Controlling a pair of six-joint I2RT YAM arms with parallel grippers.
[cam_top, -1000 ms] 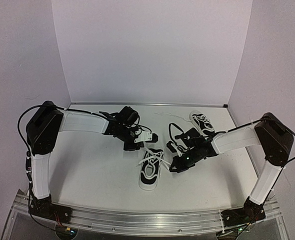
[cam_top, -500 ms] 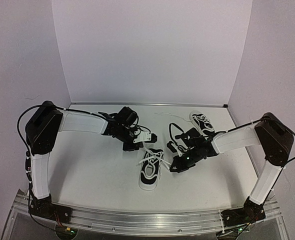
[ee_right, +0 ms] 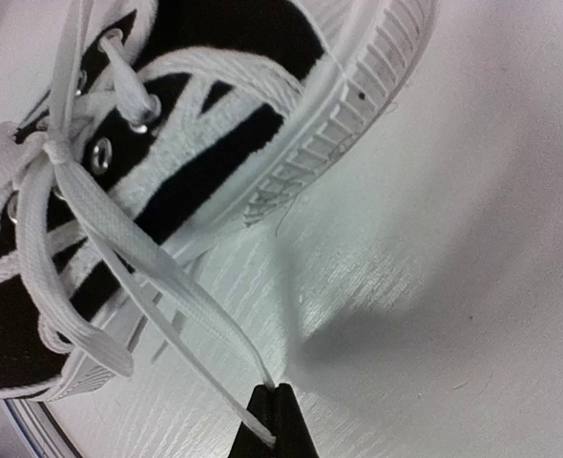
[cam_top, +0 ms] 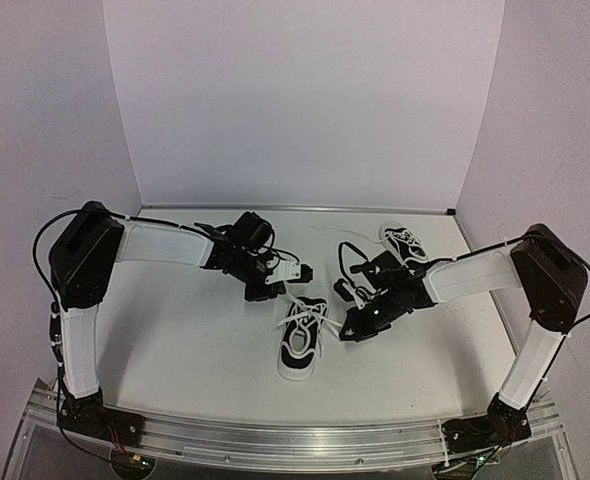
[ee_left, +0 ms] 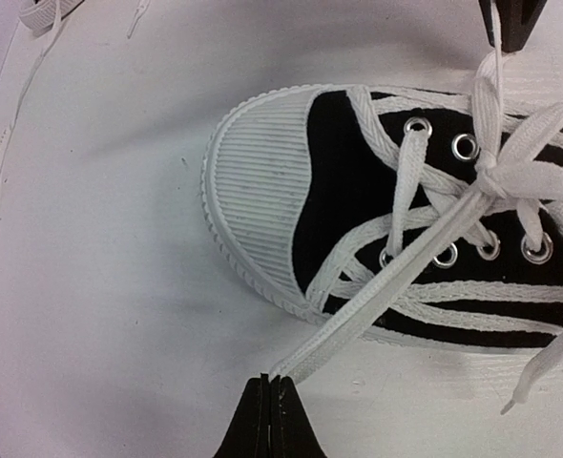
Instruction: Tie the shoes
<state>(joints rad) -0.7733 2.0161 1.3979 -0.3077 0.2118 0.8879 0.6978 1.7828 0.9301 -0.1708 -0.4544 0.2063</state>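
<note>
A black sneaker [cam_top: 301, 342] with a white sole lies at the table's middle, toe pointing toward the back. Its white laces [cam_top: 306, 314] cross in a knot over the tongue. My left gripper [cam_top: 278, 294] is just left of and behind the toe, shut on a lace loop [ee_left: 386, 286] that runs taut from the knot [ee_left: 492, 180] past the ribbed toe cap [ee_left: 258, 196]. My right gripper [cam_top: 349, 334] is at the sneaker's right side, shut on the other lace loop [ee_right: 157, 262], which leads to the knot [ee_right: 52, 151].
The second sneaker [cam_top: 404, 245] lies at the back right near the wall, its laces [cam_top: 350, 262] trailing loose over the table to the left. The right gripper's tip [ee_left: 510, 21] shows at the top edge of the left wrist view.
My left gripper has drawn slightly left and back with its lace loop, away from the sneaker. The right gripper has barely moved.
</note>
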